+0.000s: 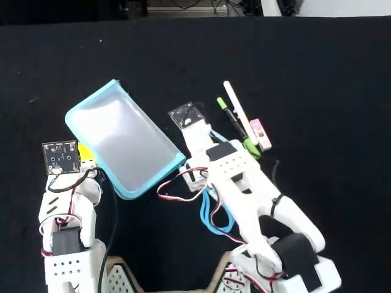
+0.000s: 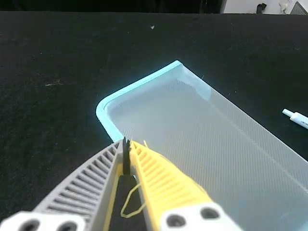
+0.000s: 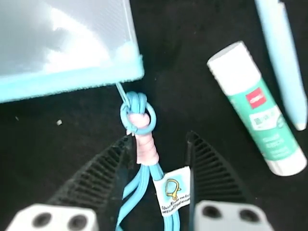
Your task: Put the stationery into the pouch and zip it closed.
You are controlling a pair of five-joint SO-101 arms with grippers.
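Left jaws — closed on the turquoise border of the translucent mesh pouch [image 1: 122, 137], which lies on the black table [image 1: 317, 73]. Right jaws — open, straddling the blue cord zip pull [image 3: 139, 125]. White-and-green glue stick [image 3: 257, 108] and pale blue pen [image 3: 284, 53] lie near the pouch's corner, not touching it.

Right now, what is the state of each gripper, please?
Left gripper: jaws closed at the pouch edge; grip unclear.
Right gripper: jaws open around the blue cord, holding nothing.
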